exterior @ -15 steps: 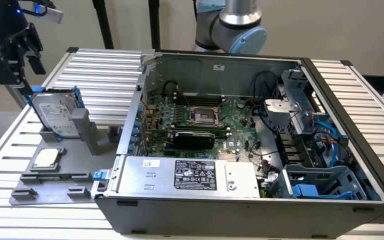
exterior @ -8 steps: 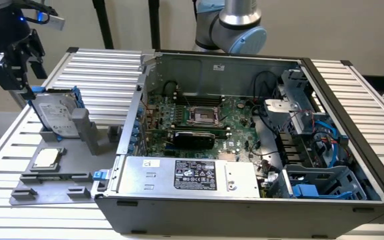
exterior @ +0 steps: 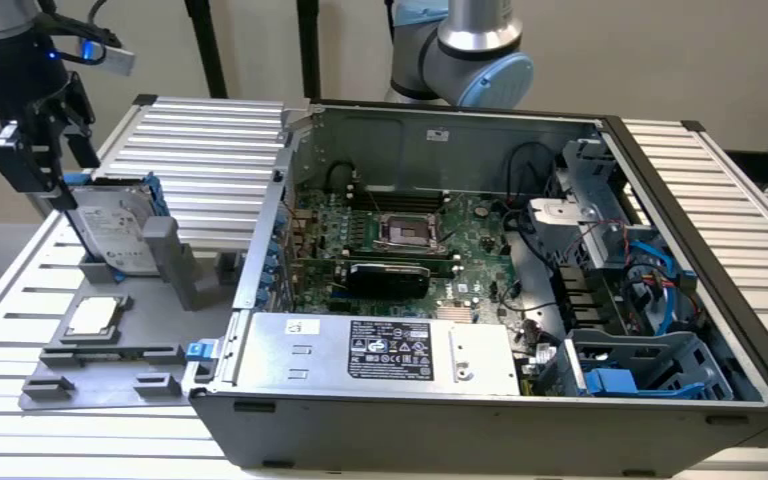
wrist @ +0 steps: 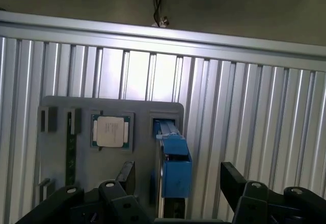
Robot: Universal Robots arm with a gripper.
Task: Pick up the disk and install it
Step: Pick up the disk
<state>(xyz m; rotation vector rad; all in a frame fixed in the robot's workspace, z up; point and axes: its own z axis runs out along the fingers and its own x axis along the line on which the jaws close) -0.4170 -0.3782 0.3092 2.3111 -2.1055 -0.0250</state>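
The disk, a silver drive with a white label in a blue carrier, stands on edge in a slot of the grey holder plate at the exterior view's left. My gripper hangs just above its upper end. In the wrist view I look down on the carrier's blue edge. My gripper is open, with one black finger on one side of the disk and the other finger on the opposite side. There is a gap on both sides, and neither finger touches the disk.
A small square silver chip lies flat on the holder plate beside the disk. The open computer case takes up the middle and right of the ribbed aluminium table, with a blue drive cage at its near right corner.
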